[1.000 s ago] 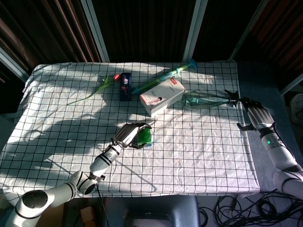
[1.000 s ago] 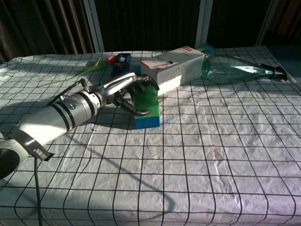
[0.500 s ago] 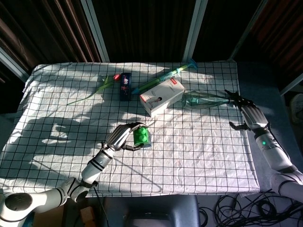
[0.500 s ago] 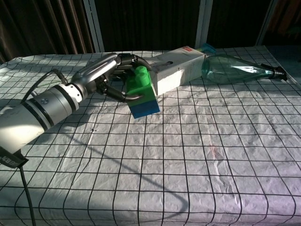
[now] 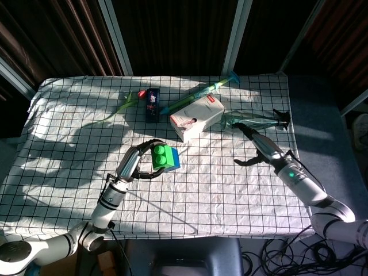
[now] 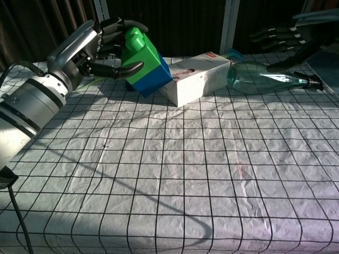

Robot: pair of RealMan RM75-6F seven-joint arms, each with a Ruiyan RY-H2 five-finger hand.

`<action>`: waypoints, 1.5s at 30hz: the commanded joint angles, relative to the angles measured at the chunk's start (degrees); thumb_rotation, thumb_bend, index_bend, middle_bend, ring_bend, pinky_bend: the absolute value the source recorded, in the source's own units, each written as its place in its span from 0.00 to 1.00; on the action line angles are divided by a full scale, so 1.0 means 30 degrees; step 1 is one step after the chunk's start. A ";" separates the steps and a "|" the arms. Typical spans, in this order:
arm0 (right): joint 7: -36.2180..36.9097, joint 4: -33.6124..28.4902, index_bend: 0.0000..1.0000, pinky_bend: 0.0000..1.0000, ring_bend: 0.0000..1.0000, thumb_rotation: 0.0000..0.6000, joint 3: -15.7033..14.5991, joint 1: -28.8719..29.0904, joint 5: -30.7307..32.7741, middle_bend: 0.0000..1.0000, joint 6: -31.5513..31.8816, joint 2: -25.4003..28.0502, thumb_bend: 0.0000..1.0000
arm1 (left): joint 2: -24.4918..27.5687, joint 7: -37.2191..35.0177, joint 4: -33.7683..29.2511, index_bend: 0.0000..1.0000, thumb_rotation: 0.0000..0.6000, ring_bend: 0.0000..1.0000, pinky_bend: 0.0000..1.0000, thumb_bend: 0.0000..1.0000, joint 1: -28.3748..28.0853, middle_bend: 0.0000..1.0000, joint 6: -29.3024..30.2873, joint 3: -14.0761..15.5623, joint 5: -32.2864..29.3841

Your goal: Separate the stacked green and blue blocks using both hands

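Note:
My left hand [image 5: 140, 161] [image 6: 98, 48] grips the stacked blocks, a green block [image 5: 163, 157] [image 6: 137, 55] joined to a blue block [image 5: 174, 162] [image 6: 155, 77]. The stack is lifted above the table and tilted. My right hand [image 5: 257, 149] [image 6: 286, 38] hovers open with fingers spread, to the right of the stack and apart from it, above the table near the glass bottle.
A white carton [image 5: 196, 118] [image 6: 196, 78] lies behind the stack. A clear green bottle [image 5: 253, 120] [image 6: 265, 78] lies on its side at the right. A dark small box [image 5: 152, 104], a tulip [image 5: 123, 106] and a teal stick [image 5: 201, 92] lie at the back. A checked cloth [image 5: 230, 190] covers the table.
My left hand has lifted the block stack off the cloth and tilted it. My right hand has swung in from the table's right edge toward the middle.

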 commanded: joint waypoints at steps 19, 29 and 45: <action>-0.1353 -0.2883 0.00 0.00 0.00 1.00 0.1049 0.3763 0.3106 0.01 -0.1847 -0.1571 0.10 | 0.0176 -0.0114 -0.0788 0.56 1.00 0.63 0.67 0.54 0.0262 0.66 0.0847 0.0054 0.0586; -0.2749 -0.2338 0.10 0.00 0.00 1.00 0.1082 0.4182 0.4653 0.14 -0.1591 -0.2895 0.10 | 0.0165 -0.0141 -0.0819 0.56 1.00 0.63 0.67 0.54 0.0305 0.66 0.0944 0.0050 0.0622; -0.5585 -0.1723 0.58 0.17 0.33 1.00 0.1323 0.4447 0.6823 0.45 0.0175 -0.5224 0.11 | 0.0030 0.0043 -0.0996 0.56 1.00 0.63 0.67 0.54 0.0311 0.67 0.1150 0.0108 0.0825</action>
